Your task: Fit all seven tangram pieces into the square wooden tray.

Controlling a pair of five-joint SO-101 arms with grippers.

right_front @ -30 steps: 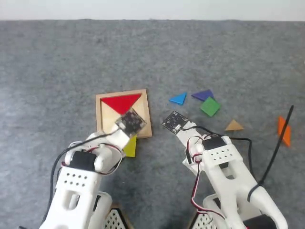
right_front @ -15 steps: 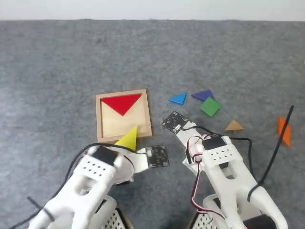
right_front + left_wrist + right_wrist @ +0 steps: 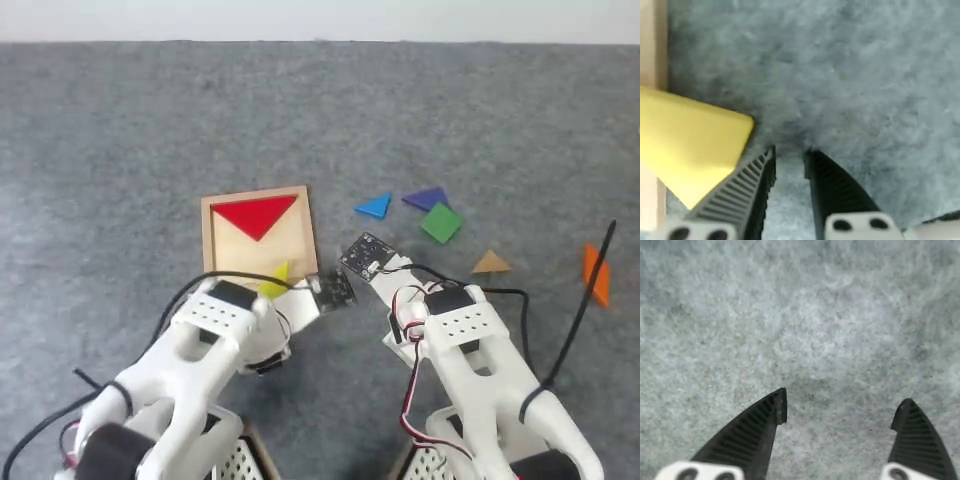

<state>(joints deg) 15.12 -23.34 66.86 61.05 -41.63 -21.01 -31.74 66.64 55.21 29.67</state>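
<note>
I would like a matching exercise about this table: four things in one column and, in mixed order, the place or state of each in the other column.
Things:
1. red triangle
2. yellow triangle
3. green square
4. right tool

Places or states:
A. open, above bare carpet
B. on the carpet, right beside the purple piece
C. inside the wooden tray, at its far side
D. lying over the tray's near rim

Pairs: 1-C, 2-D, 3-B, 4-A.
</note>
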